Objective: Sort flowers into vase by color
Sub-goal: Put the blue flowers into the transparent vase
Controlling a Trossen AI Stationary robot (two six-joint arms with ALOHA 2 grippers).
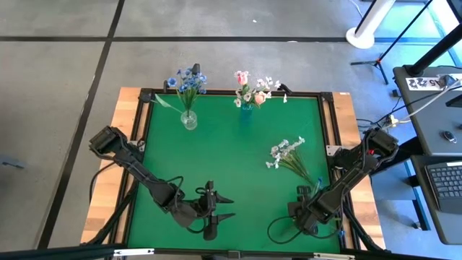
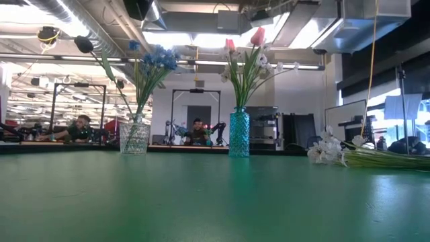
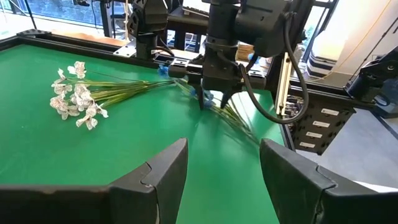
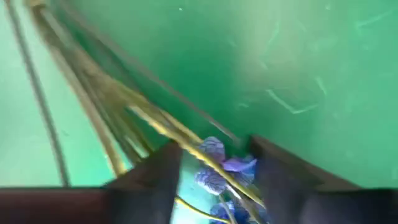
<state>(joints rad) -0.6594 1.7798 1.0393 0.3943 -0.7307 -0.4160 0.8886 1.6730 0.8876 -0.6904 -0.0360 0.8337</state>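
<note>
- Near the right edge of the green surface [image 1: 231, 144], roughly halfway back, lies the loose bunch of white flowers [image 1: 285, 152]. The blossoms point toward the middle and far side, and the stems [image 1: 307, 175] run back diagonally toward the near right corner.
- The stem ends lead toward the right gripper [image 1: 304, 193], but it is down low at some separate blue flowers.
- From the left wrist view, the right gripper's fingers [image 3: 203, 99] look set around the blue flowers' stems, with only a narrow gap, but I honestly can't tell if they're clamped yet.
- The right wrist view shows stems [image 4: 124, 118] passing between those fingers, plus their bluish-purple [image 4: 217, 165] blossoms.
- The left gripper [image 1: 225, 207] sits by the near edge around the middle, with its fingers [image 3: 163, 177] partly open and nothing in them. It's clearly farther from those loose blue flowers, so the right arm is the obvious one for this pick.
- Along the far edge, a clear vase [image 1: 188, 119] holds other blue flowers [image 1: 188, 78]. Beside it, a teal vase [image 2: 239, 133] holds pink tulips [image 2: 257, 35] and white sprays [image 1: 268, 86].
- My guess is the white bunch goes to the teal vase.
</note>
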